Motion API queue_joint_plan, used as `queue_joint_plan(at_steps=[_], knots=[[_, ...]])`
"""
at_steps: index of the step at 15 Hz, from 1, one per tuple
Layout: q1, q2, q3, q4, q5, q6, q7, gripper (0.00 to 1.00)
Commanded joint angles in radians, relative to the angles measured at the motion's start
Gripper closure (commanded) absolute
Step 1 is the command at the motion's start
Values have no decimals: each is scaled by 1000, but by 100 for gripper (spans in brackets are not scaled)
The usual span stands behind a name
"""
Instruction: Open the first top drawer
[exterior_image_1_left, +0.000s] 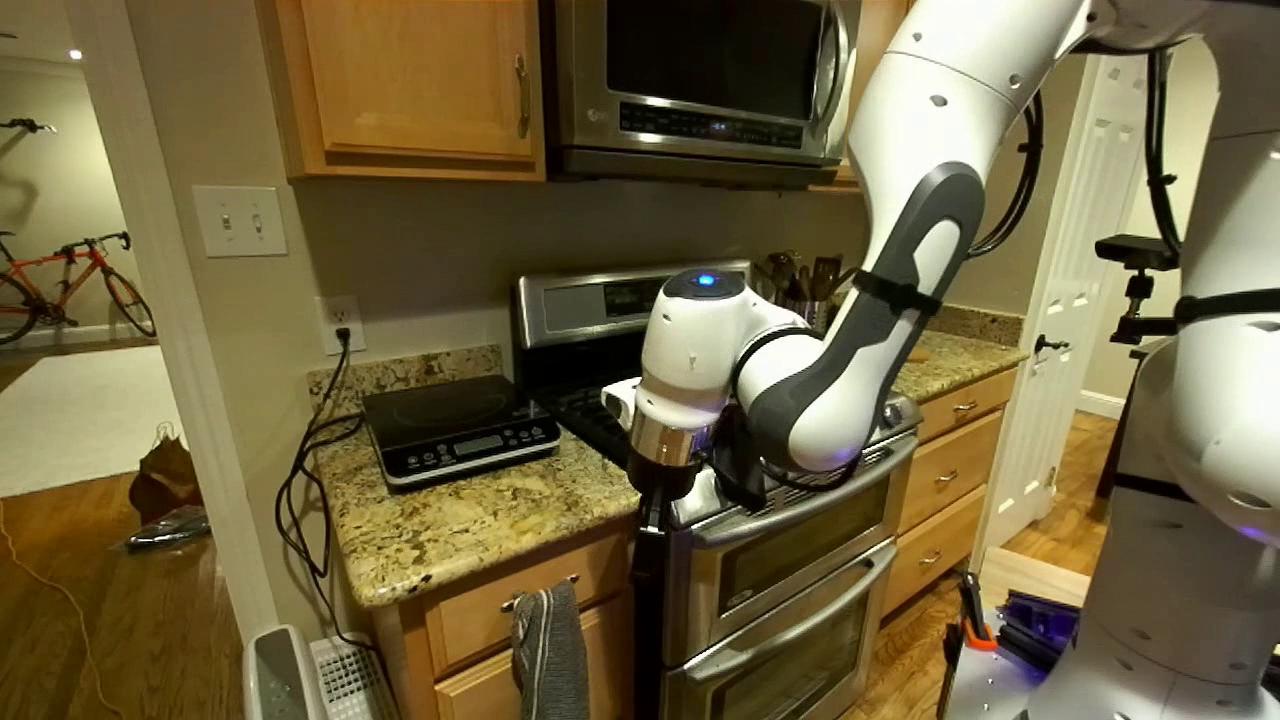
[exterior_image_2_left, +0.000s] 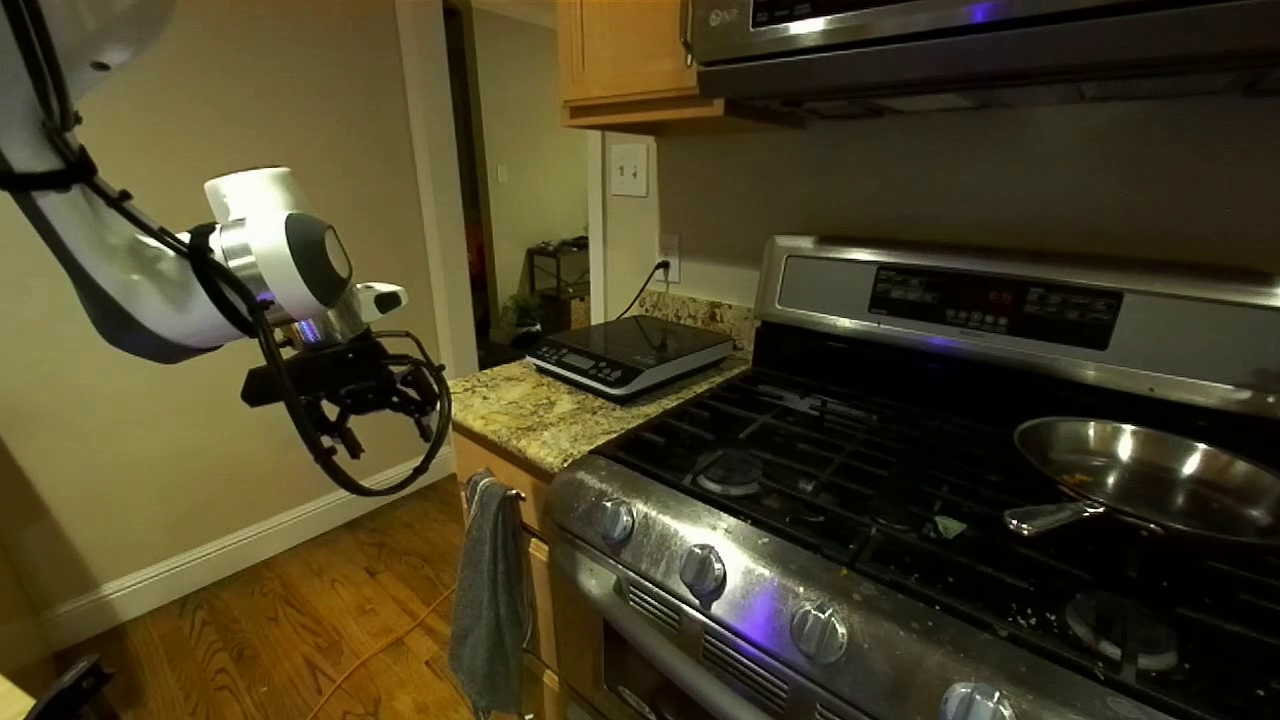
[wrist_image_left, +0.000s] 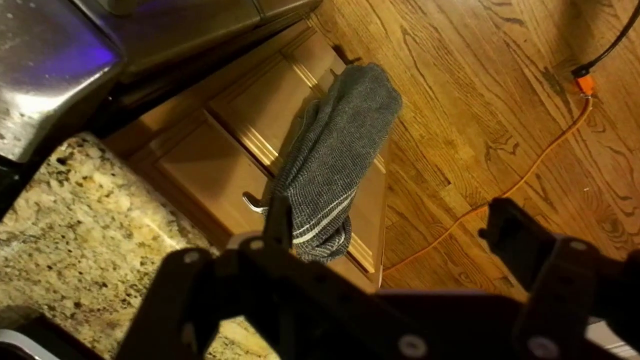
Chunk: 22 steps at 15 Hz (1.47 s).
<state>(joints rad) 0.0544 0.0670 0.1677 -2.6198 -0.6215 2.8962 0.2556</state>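
My end effector (wrist_image_left: 389, 222) stands spread wide, holding nothing. I take the top drawer (wrist_image_left: 212, 172) to be the closed one under the counter (wrist_image_left: 100, 220), beside the stove (exterior_image_2_left: 760, 590), a towel (wrist_image_left: 345, 150) draped over its handle (wrist_image_left: 254, 205). I'd line up on the handle's bare end, catch it without bunching the towel, then pull straight out. That handle is slim, curved metal on honey-coloured wood; the towel, ribbed grey weave with pale stripes; the counter, glossy speckled stone.
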Motion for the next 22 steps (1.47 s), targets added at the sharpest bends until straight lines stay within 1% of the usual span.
queue_joint_plan(at_steps=[1, 5, 8, 11, 15, 22], knots=[[0, 4, 0, 4, -6, 0, 2, 0], [1, 4, 0, 6, -9, 0, 2, 0], [20, 22, -25, 45, -180, -23, 122, 0], [32, 93, -22, 98, -316, -22, 228, 0], [72, 216, -27, 174, -432, -16, 326, 0], [165, 405, -104, 357, -719, -20, 521, 0]])
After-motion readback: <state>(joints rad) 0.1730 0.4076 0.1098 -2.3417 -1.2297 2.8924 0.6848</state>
